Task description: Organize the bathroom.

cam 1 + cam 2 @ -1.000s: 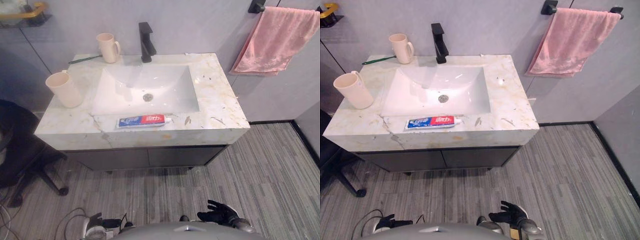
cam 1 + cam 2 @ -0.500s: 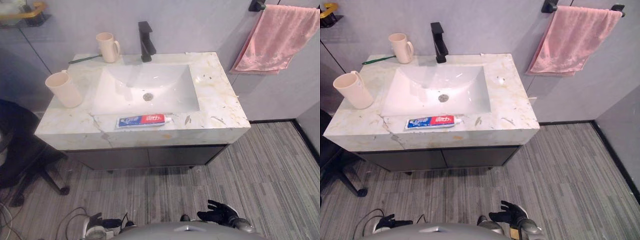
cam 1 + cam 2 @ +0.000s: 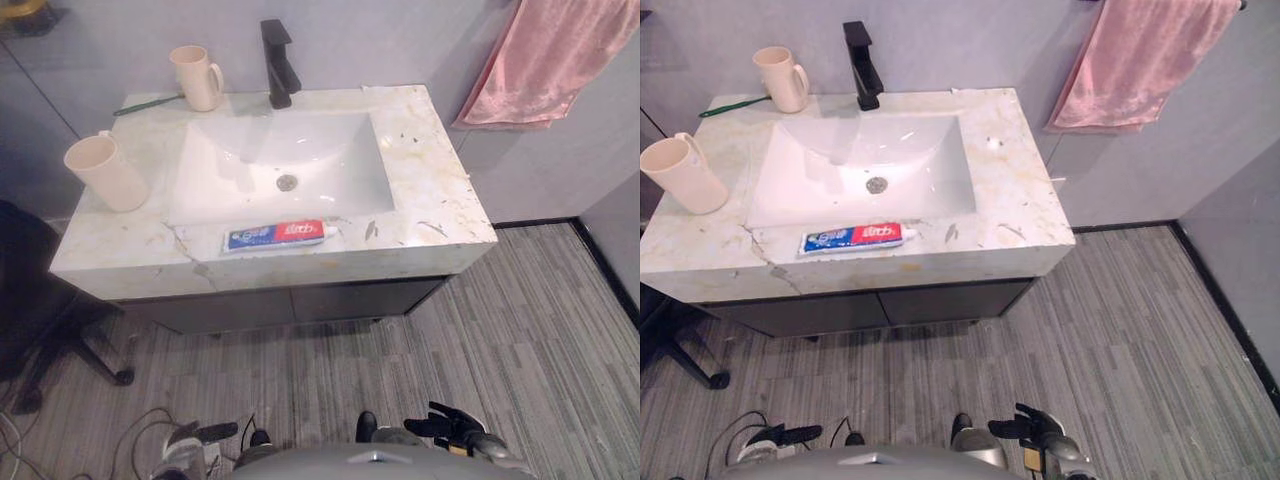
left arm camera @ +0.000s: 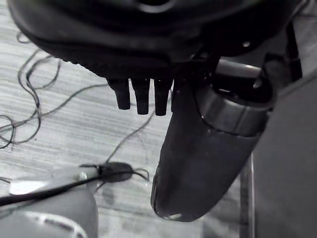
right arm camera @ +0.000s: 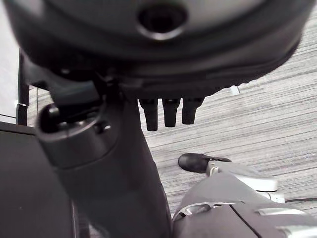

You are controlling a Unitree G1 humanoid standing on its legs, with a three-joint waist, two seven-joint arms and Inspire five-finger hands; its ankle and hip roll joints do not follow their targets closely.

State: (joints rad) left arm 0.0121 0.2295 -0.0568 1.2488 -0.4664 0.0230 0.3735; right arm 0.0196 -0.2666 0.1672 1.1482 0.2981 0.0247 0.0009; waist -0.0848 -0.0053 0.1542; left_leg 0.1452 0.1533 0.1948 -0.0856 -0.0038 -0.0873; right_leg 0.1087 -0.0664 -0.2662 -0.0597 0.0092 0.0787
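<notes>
A marble vanity top (image 3: 430, 200) holds a white basin (image 3: 300, 150) with a black faucet (image 3: 277, 62) behind it. A red and blue toothpaste tube (image 3: 277, 235) lies flat on the front ledge. One cream cup (image 3: 100, 172) stands at the left edge, another cream cup (image 3: 197, 77) at the back left, with a green toothbrush (image 3: 148, 101) lying beside it. A pink towel (image 3: 560, 60) hangs on the wall to the right. My left hand (image 3: 200, 435) and right hand (image 3: 452, 426) hang low over the floor, far from the vanity. Both are open, with fingers (image 4: 141, 96) and fingers (image 5: 168, 113) straight and holding nothing.
A black office chair (image 3: 40, 300) stands on the floor left of the vanity. Dark cabinet doors (image 3: 290, 305) sit under the top. Grey striped flooring (image 3: 530, 320) stretches in front and to the right.
The whole picture has shifted, so the camera moved: the vanity now sits a little higher and further left. Nothing on the top has moved, and both hands stay low.
</notes>
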